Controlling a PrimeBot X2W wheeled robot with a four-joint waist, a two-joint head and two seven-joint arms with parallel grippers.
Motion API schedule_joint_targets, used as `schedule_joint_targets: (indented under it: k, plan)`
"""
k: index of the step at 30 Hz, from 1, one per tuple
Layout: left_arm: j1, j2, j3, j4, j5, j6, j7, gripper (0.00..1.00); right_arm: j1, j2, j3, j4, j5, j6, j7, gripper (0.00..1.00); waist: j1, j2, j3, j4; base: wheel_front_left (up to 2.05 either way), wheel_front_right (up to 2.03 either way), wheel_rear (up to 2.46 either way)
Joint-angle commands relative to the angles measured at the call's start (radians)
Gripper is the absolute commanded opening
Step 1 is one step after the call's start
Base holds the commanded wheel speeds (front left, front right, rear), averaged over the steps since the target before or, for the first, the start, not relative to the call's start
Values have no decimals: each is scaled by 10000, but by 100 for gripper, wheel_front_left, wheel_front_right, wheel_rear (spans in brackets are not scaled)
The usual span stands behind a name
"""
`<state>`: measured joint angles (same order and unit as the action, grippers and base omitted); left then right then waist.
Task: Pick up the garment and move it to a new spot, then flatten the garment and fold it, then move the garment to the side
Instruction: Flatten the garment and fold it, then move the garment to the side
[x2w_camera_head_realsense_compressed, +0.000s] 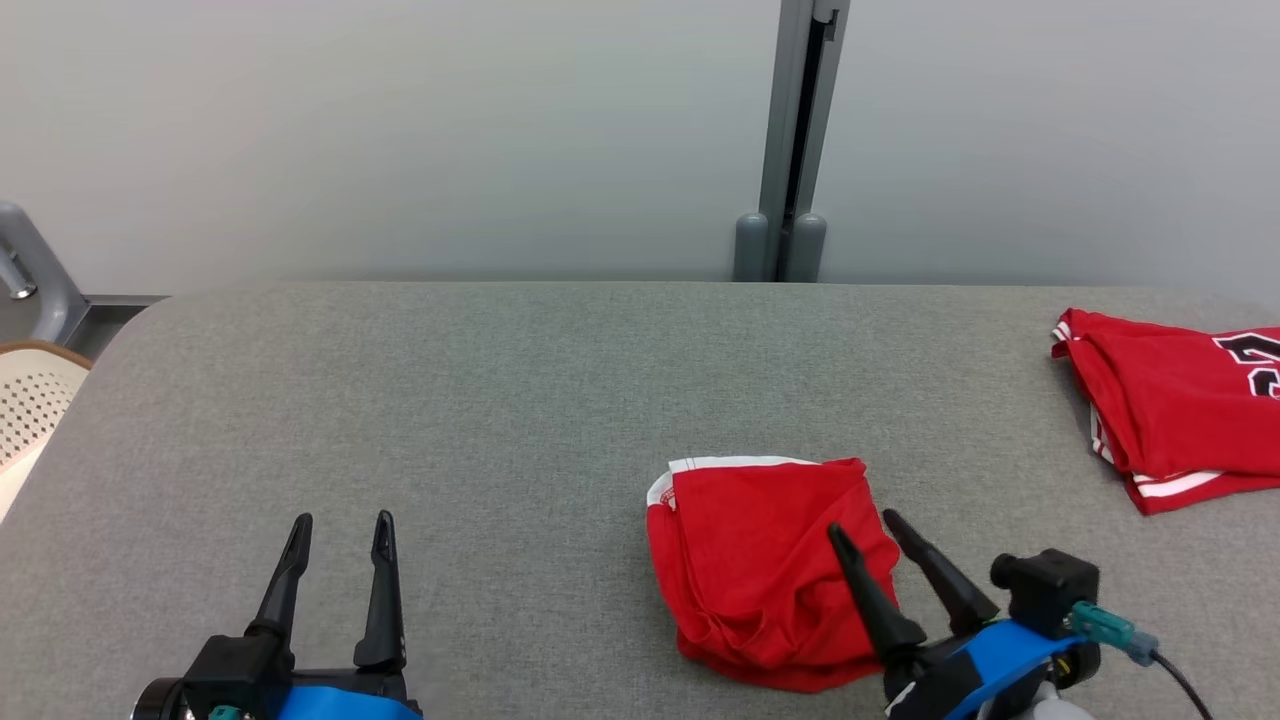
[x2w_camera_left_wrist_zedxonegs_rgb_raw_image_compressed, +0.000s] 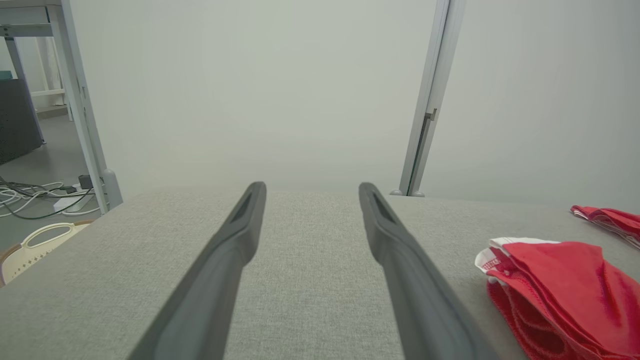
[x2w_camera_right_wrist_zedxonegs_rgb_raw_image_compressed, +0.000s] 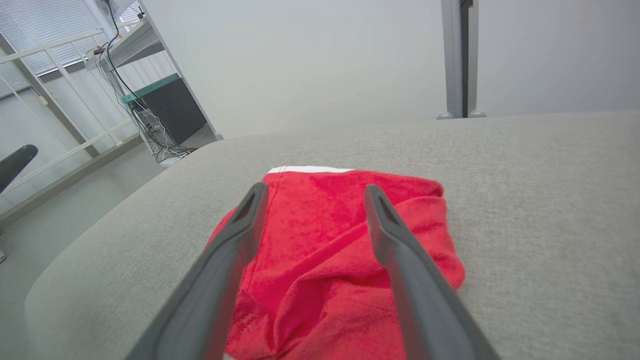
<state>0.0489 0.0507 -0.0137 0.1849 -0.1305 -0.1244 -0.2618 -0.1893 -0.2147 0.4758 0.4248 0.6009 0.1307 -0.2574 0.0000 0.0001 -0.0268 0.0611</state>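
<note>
**Garment** (x2w_camera_head_realsense_compressed: 760, 570): red, folded into a rough, wrinkled packet on the grey table (x2w_camera_head_realsense_compressed: 500, 400), lower centre-right of the head view.

**Handling, as judged:** light, limp and unbreakable. It is likely to sag and unfold when lifted.

**Advised hold:** the white band (x2w_camera_head_realsense_compressed: 735, 463) at its upper edge, or a thick fold.

**Right pincer** (x2w_camera_head_realsense_compressed: 862, 523): spread and empty, at the packet's right edge.

**Left pincer** (x2w_camera_head_realsense_compressed: 342, 519): spread and empty, lower left, well apart from the garment.

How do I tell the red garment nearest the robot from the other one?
On the grey table, look right of centre near the front edge. The garment is the roughly folded red packet by the open right claw. Unlike the red jersey at the far right, it shows no number.
</note>
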Motion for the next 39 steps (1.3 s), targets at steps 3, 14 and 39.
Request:
schedule_joint_targets:
  k: [3, 14, 39]
  plan:
    - [29, -3, 47, -77, 83, -85, -41, 100, 410, -64, -1084, -599, -507, 1, -84, 100, 0, -1, -60, -258, 0, 0, 0]
    - [138, 3, 150, -49, 394, 32, -41, 100, 1807, 738, -3901, -2284, -2414, 1, -84, 100, 0, -1, -215, -585, 0, 0, 0]
    - [429, 140, 58, 115, 743, 328, -43, 100, 2775, 1617, -5112, -2596, -4205, 1, -47, 100, 0, -1, -398, -439, 0, 0, 0]
